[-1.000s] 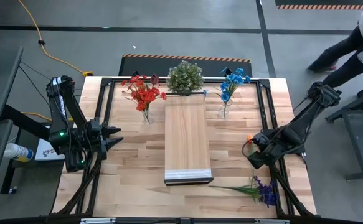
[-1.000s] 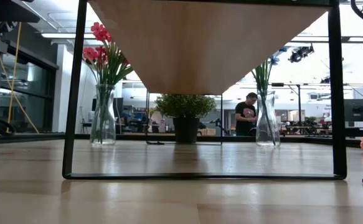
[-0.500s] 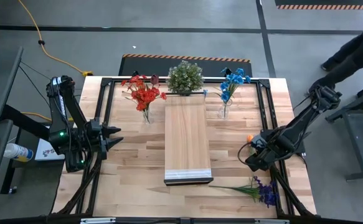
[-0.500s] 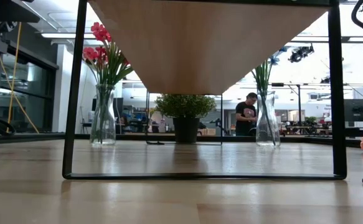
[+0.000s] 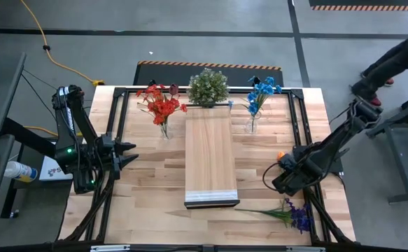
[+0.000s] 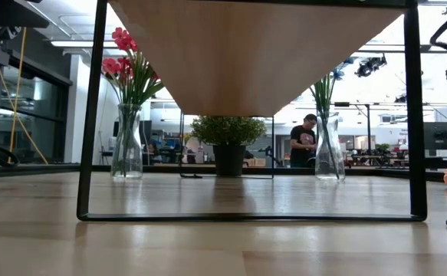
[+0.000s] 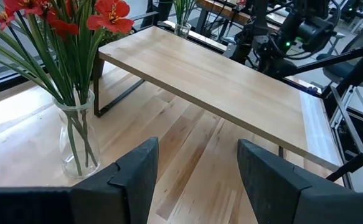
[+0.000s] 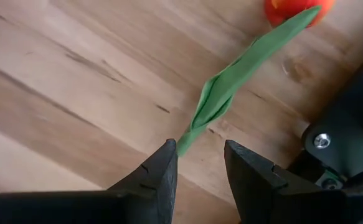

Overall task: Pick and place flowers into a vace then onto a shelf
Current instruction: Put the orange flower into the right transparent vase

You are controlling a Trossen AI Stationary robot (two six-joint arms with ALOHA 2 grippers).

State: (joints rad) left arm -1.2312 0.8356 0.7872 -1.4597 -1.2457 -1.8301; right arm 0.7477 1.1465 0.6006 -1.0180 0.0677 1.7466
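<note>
The orange flower [image 8: 293,9] lies flat on the tabletop, and its green leaf [image 8: 221,93] runs from the bloom toward my right gripper [image 8: 200,155]. That gripper is open and hovers low over the leaf's tip, which ends beside one finger [image 8: 165,168]. In the high view the right gripper [image 5: 278,184] sits just nearside of the orange bloom [image 5: 280,155]. Purple flowers [image 5: 294,213] lie on the table near its near right corner. Red flowers [image 5: 163,106] and blue flowers [image 5: 261,92] stand in glass vases. My left gripper [image 5: 129,155] waits open at the table's left.
The shelf [image 5: 210,157] stands on black legs in the table's middle, with a potted plant [image 5: 208,85] at its far end. A black frame [image 5: 298,119] runs around the work area. A person's legs [image 5: 392,63] show beyond the table's far right corner.
My right gripper has come down toward the orange flower's leaf. The orange flower has stayed where it lay. The person beyond the far right corner has walked on.
</note>
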